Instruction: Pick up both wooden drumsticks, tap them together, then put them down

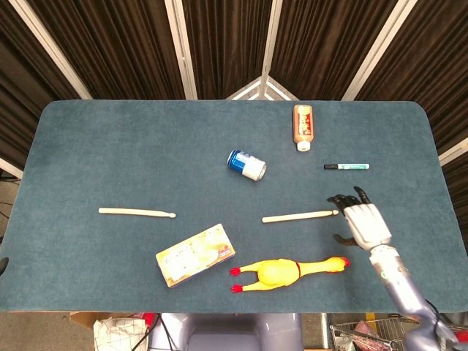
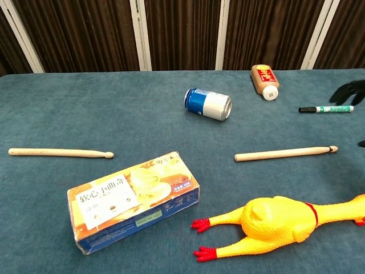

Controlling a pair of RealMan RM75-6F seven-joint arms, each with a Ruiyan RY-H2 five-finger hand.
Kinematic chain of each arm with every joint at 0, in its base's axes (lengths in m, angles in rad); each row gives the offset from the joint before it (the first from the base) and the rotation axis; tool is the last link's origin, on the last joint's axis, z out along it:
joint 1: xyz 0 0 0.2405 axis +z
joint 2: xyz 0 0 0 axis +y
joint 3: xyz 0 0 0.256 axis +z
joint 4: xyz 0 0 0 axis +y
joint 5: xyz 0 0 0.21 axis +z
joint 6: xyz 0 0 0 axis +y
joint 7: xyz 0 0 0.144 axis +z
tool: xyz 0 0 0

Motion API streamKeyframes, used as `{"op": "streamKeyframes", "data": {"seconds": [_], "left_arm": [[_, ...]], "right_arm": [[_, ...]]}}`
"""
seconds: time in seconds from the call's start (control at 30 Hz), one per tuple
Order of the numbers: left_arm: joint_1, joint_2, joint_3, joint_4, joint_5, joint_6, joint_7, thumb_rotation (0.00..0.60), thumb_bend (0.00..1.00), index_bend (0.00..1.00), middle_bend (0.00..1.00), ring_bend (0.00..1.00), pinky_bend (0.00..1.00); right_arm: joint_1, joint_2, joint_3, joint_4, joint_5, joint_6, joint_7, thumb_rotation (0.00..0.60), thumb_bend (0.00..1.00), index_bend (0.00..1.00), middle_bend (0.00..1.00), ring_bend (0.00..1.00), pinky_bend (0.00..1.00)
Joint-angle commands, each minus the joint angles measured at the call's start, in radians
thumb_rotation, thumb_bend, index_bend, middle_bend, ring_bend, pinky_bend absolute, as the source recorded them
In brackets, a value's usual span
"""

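In both views, right hand [image 1: 363, 221] visible.

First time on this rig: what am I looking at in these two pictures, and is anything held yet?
Both cameras are the robot's own: the head view looks down on the table, the chest view looks across it from low down. The white and black right hand hovers open by the tip of the right drumstick, holding nothing. The left hand is barely in sight. The left drumstick lies apart. Also lying there: a blue can, brown bottle, marker, snack box and rubber chicken.
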Motion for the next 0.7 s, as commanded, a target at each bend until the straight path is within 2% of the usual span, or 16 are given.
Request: {"op": "streamKeyframes", "data": {"seconds": [0.03,0.33,0.7], "left_arm": [[-0.002,-0.001,-0.002,0.003,-0.007,-0.006,0.002,0.600,0.39,0.07,0.00,0.00,0.00],[-0.004,-0.010,-0.007,0.003,-0.023,-0.008,0.027,0.600,0.39,0.07,0.00,0.00,0.00],[-0.012,-0.023,-0.008,0.001,-0.036,-0.020,0.058,0.600,0.39,0.07,0.00,0.00,0.00]], "right_arm": [[0.057,-0.058,0.022,0.054,0.074,-0.074,-0.057,0.600,0.24,0.25,0.27,0.25,0.00],[0.139,-0.187,0.015,0.196,0.180,-0.153,-0.144,0.600,0.24,0.31,0.35,0.25,0.00],[0.191,-0.251,0.002,0.275,0.192,-0.167,-0.181,0.600,0.28,0.42,0.40,0.27,0.00]]}}
